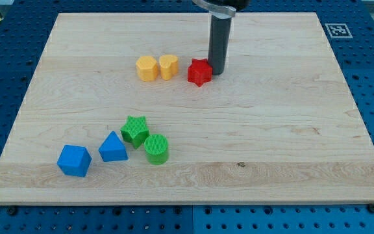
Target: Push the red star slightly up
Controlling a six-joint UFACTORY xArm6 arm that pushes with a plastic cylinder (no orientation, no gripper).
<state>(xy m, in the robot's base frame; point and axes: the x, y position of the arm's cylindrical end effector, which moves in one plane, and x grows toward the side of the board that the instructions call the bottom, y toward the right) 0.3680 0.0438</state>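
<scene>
The red star (199, 71) lies on the wooden board, a little above the view's centre. My tip (217, 71) rests on the board right next to the star's right side, touching or almost touching it. The dark rod rises straight up from there to the view's top. A yellow heart (168, 66) sits just left of the star, with a small gap between them. A yellow hexagon (147, 67) sits against the heart's left side.
A green star (135, 130) and a green cylinder (156, 149) lie at the lower left. A blue triangle (112, 147) and a blue cube (74, 160) lie further left. The wooden board (291, 130) sits on a blue pegboard table.
</scene>
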